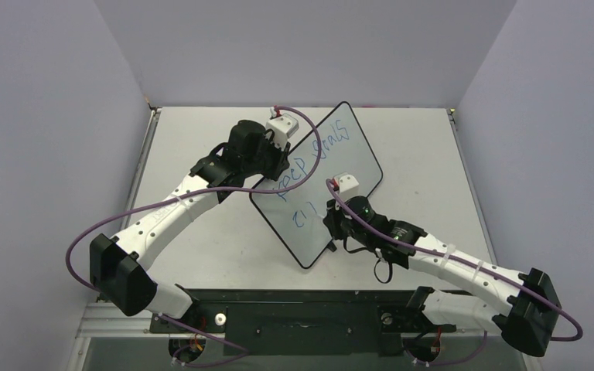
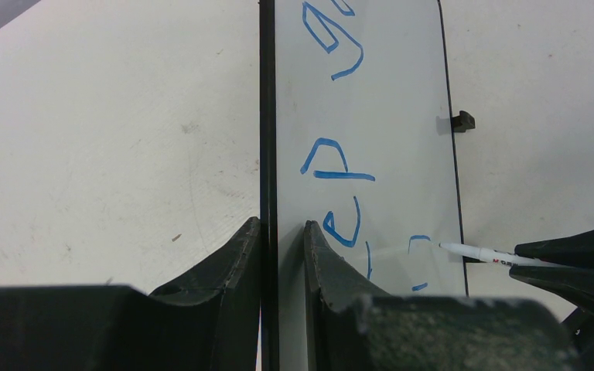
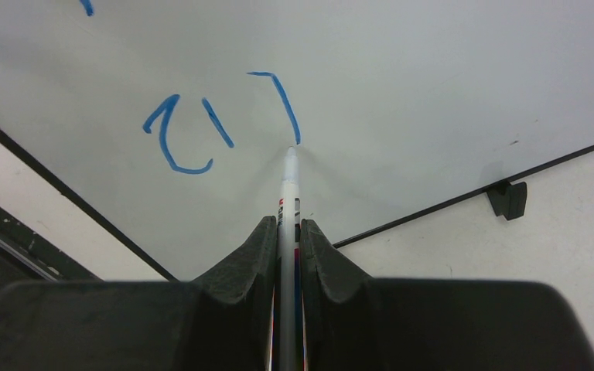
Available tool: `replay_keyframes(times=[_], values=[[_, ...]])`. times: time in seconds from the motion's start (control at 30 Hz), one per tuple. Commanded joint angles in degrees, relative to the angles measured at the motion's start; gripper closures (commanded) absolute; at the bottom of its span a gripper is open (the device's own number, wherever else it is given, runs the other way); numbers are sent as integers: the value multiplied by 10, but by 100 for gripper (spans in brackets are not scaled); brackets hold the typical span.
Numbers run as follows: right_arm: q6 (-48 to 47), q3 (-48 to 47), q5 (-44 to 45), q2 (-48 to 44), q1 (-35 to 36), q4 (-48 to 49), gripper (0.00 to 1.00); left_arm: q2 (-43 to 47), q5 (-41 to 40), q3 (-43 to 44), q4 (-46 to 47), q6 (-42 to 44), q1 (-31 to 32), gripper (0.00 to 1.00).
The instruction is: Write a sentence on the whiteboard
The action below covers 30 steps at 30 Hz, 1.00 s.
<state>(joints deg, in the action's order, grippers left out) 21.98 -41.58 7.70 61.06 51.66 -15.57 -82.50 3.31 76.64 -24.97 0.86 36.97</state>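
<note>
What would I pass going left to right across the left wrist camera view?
Bare table → whiteboard black edge → blue sentence → black clip foot → right gripper. The marker is left out, since it overlaps the clip foot's position.

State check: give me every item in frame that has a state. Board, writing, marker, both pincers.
whiteboard: clamped at one long edge, partly written on.
sentence: unfinished; one blue line written, second line just begun with three marks.
marker: uncapped, tip touching the board at the end of a blue stroke.
left pincer: shut on the whiteboard.
right pincer: shut on the marker.
</note>
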Motion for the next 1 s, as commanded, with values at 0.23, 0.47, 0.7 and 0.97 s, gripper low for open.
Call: replay_keyframes(times=[0.23,0.47,0.7,0.97], values=[[1,-97,-31,-3,31,16,100,-4,32,-18,-71,29,23,100],[6,-127,-43,34,49,36,100,-4,32,-18,-72,29,22,100],[8,-135,-49,64,60,52,100,-2,32,-18,-72,29,23,100],[10,-109,-31,79,61,56,100,1,32,-18,-72,30,24,100]])
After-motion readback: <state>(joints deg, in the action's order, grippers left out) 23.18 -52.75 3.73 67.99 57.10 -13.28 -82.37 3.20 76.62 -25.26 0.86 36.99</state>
